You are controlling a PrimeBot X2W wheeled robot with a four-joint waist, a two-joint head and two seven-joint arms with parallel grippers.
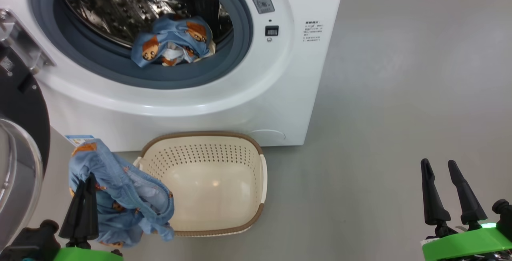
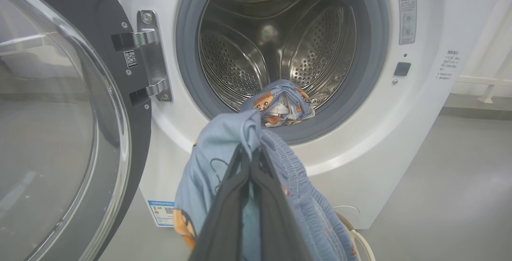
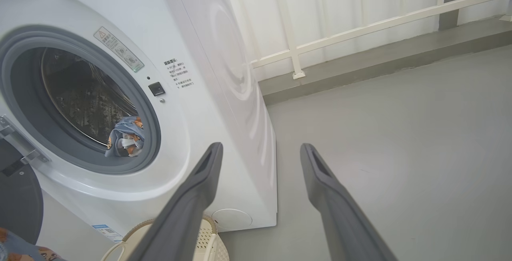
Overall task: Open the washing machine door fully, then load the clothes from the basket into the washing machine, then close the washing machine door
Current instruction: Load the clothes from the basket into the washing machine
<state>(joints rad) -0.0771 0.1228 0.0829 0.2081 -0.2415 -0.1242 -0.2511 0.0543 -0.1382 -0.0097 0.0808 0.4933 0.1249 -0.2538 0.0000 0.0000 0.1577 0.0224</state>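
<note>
The washing machine (image 1: 248, 105) stood with its door (image 1: 24, 109) swung wide to the left, so the opening step looked done. On the grey floor (image 1: 400, 93) in front of the machine, the basket (image 1: 200, 153) sat empty. One of the clothes, a blue bear-print garment (image 1: 172, 45), lay at the front lip of the machine's drum (image 1: 120, 9), partly on the grey gasket (image 1: 160, 79). The second garment (image 1: 116, 189) hung below the machine's open door, beside the basket, with the left jaws pressed together on a fold of it. The right jaws stood wide apart and empty over bare floor, well off to the right.

By that showing, loading was about half finished. The held garment had yet to go into the drum, and the door had yet to be shut.

The head view looked down on the basket's bare bottom, where the right wrist view caught just a piece of its rim. The left wrist view looked straight down the drum to its back wall and took in the door's hinge (image 2: 150, 53). The head view gave the drum's front alone. The right wrist view added the machine's side panel and a white railing (image 3: 360, 29) behind the machine.
</note>
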